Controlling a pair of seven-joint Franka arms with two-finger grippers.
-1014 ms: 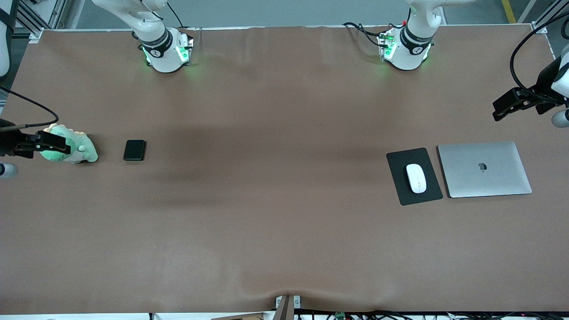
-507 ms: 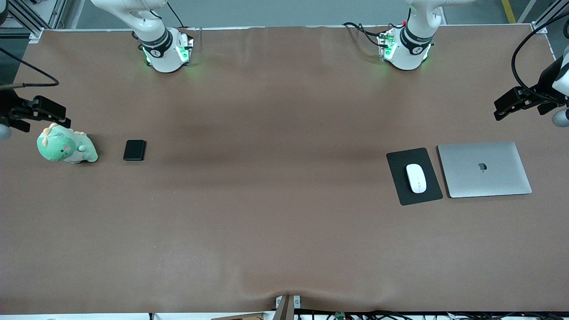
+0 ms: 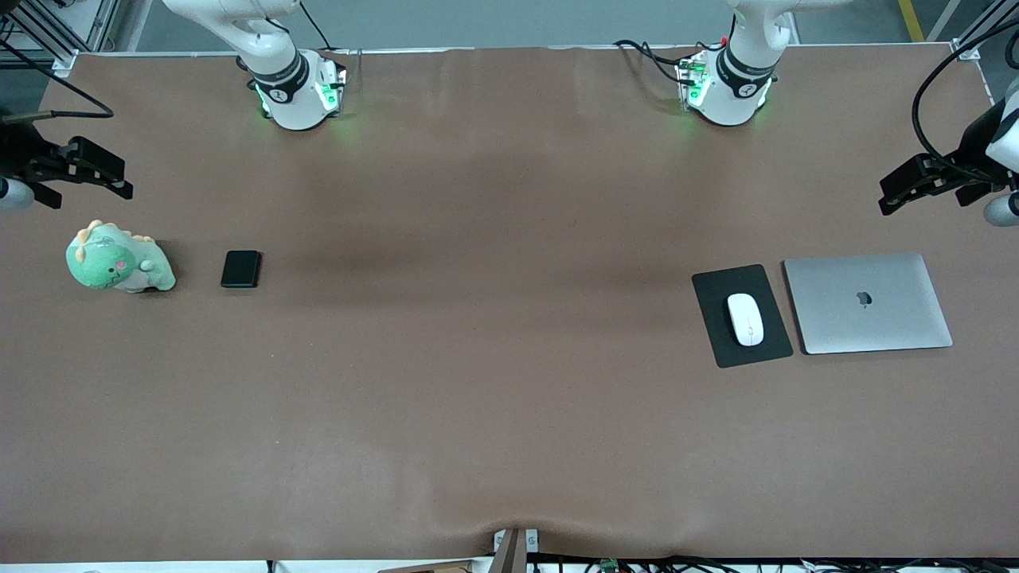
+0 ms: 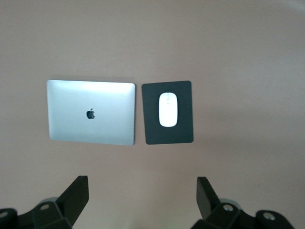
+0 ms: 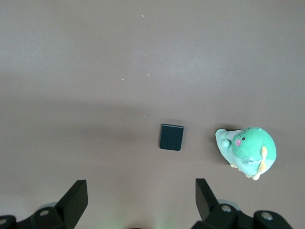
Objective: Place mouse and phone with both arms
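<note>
The white mouse (image 3: 746, 319) lies on a black mouse pad (image 3: 720, 286) toward the left arm's end of the table. It also shows in the left wrist view (image 4: 167, 109). The black phone (image 3: 240, 269) lies flat toward the right arm's end and shows in the right wrist view (image 5: 171, 137). My left gripper (image 3: 885, 199) is open and empty, up in the air over bare table at its end, its fingers (image 4: 76, 193) wide apart. My right gripper (image 3: 123, 181) is open and empty, over bare table beside the plush toy, its fingers (image 5: 76, 195) wide apart.
A closed silver laptop (image 3: 868, 302) lies beside the mouse pad, toward the left arm's end. A green plush dinosaur (image 3: 118, 263) sits beside the phone, closer to the right arm's end of the table. Brown cloth covers the table (image 3: 493, 358).
My right gripper has risen and drawn away from the plush dinosaur, which it overlapped a second ago. My left gripper has barely moved. Mouse and phone lie still.
</note>
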